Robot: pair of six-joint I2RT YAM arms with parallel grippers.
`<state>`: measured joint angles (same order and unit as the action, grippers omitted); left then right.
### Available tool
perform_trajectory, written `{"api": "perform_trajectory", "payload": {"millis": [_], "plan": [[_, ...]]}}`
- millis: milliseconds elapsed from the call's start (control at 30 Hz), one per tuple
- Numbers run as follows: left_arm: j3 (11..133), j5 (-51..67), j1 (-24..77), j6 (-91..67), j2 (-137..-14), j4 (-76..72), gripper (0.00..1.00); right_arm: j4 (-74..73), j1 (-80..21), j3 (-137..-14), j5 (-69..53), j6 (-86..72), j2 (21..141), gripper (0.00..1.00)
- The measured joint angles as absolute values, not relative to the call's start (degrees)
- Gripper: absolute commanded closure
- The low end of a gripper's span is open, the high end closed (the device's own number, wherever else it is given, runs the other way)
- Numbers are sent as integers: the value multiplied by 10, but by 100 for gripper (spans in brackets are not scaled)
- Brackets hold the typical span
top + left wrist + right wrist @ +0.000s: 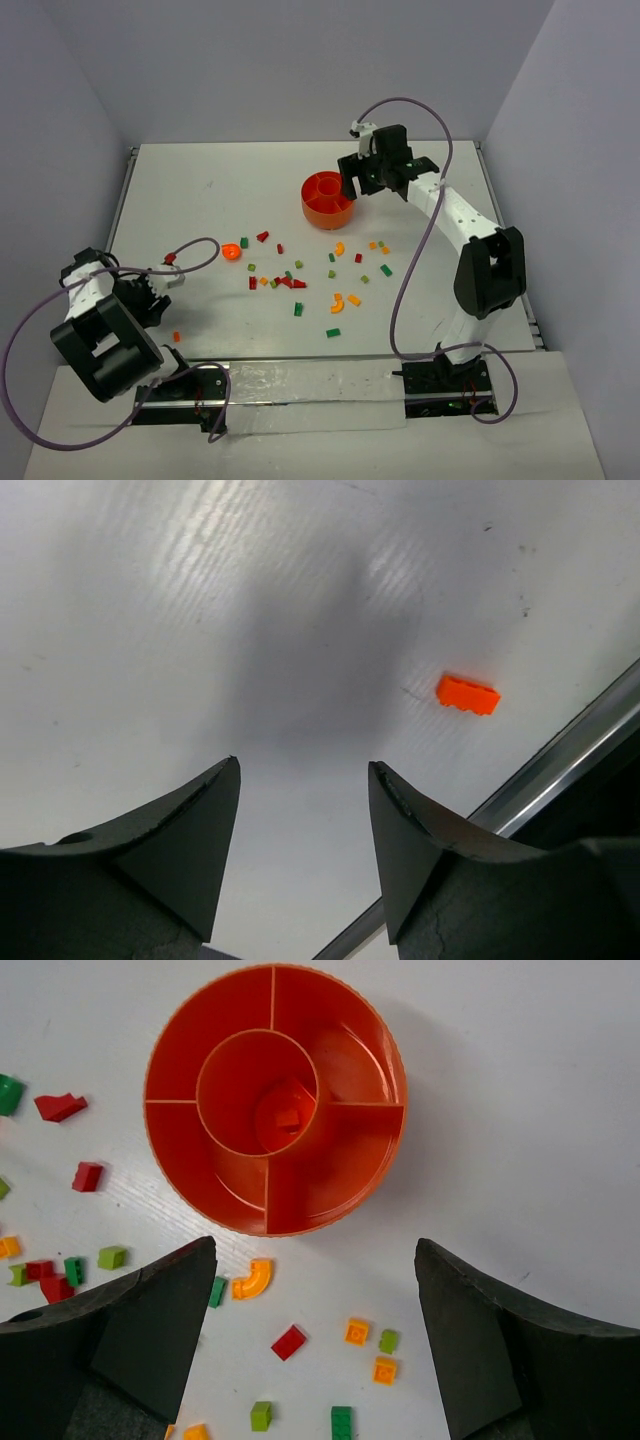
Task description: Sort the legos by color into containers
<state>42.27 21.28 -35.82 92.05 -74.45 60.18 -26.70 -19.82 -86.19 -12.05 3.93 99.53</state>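
The round orange bowl (325, 215) with its divided containers stands at the back middle of the table. In the right wrist view the bowl (330, 1175) lies just ahead of my open right gripper (315, 1242), and one small orange-red bit (288, 1118) sits in its central cup. From above, the right gripper (362, 185) hovers at the bowl's right side. The legos (297, 283), red, green, orange and yellow, lie scattered over the table's middle. A red brick (289, 1341) and a curved orange piece (252, 1279) lie below the right fingers. My left gripper (303, 763) is open and empty; a lone orange brick (467, 694) lies ahead to its right.
A round orange piece (232, 252) lies left of the scatter. The lone orange brick (176, 336) sits close to the table's near edge, whose metal rail (560, 765) runs just beyond it. Purple cables loop from both arms over the table.
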Motion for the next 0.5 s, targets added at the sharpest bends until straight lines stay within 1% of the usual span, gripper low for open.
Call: {"api": "perform_trajectory", "payload": {"millis": [233,300,433,500], "plan": [[433,212,-359,922,-741,604,39,-285,-178,-862,-136,41,1026,12],[430,212,-359,926,-729,604,41,-285,-170,-862,-143,40,1027,12],[395,205,-359,944,-686,600,52,-284,-160,-862,-156,36,1028,12],[371,202,-359,956,-666,595,54,-283,-157,-862,-161,34,1031,12]]}}
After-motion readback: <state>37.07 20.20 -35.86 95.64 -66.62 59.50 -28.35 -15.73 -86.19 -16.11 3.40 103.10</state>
